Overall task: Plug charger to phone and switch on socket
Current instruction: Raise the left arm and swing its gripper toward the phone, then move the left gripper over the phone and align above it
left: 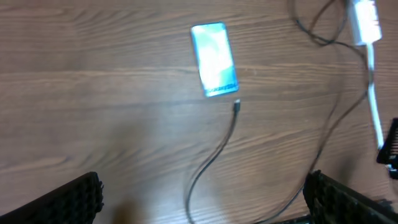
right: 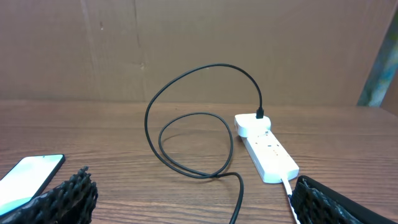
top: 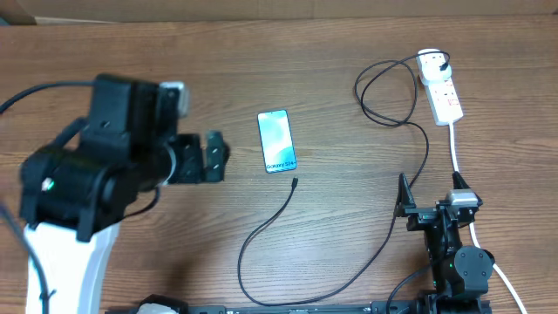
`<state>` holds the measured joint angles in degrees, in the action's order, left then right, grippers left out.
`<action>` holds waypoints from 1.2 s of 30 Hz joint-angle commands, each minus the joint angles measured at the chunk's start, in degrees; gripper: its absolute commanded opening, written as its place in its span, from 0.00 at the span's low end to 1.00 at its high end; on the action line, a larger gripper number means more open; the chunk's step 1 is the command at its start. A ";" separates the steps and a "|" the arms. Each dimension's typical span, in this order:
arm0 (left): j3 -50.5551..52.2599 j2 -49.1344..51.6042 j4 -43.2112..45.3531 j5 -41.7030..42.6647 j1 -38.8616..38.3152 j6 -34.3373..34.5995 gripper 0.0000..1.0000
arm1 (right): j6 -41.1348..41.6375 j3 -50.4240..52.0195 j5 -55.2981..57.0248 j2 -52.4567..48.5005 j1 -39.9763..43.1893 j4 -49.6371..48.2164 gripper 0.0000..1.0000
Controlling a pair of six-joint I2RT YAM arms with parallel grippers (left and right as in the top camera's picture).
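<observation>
Phone [top: 276, 141] lies at the middle of the table [top: 105, 44], screen lit, charger tip [top: 295, 183] just beside its near end; power strip [top: 440, 87] sits toward the far right corner. Your left claw [top: 215, 155] and right claw [top: 430, 194] hang released, empty. Pinch close behind the tip, then push straight in.

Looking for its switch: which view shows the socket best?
Right wrist: the socket is close and sharp, charger plugged into its far end. Overhead shows it small, with red marks; left wrist, only a blurred piece.
</observation>
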<state>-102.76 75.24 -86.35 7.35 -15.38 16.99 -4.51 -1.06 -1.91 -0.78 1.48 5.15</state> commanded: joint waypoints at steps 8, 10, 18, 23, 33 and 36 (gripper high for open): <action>-1.55 8.68 1.49 8.74 -3.39 5.77 1.00 | -0.07 0.57 0.57 0.61 0.20 -0.33 1.00; -1.53 10.71 0.33 3.78 -5.22 9.55 1.00 | -0.07 0.57 0.57 0.61 0.20 -0.33 1.00; -1.55 16.85 -2.08 -10.97 -12.66 22.49 1.00 | -0.07 0.57 0.57 0.61 0.20 -0.33 1.00; -1.53 19.67 -2.03 -10.40 -13.20 23.37 1.00 | -0.07 0.57 0.57 0.61 0.20 -0.33 1.00; -1.53 24.85 -1.27 -5.84 -13.20 23.32 1.00 | -0.07 0.57 0.57 0.61 0.20 -0.33 1.00; -1.53 26.64 -1.29 -4.72 -13.20 23.32 1.00 | -0.07 0.57 0.57 0.61 0.20 -0.33 1.00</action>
<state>-103.33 99.98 -87.66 1.02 -28.51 39.09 -4.51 -1.06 -1.91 -0.78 1.48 5.17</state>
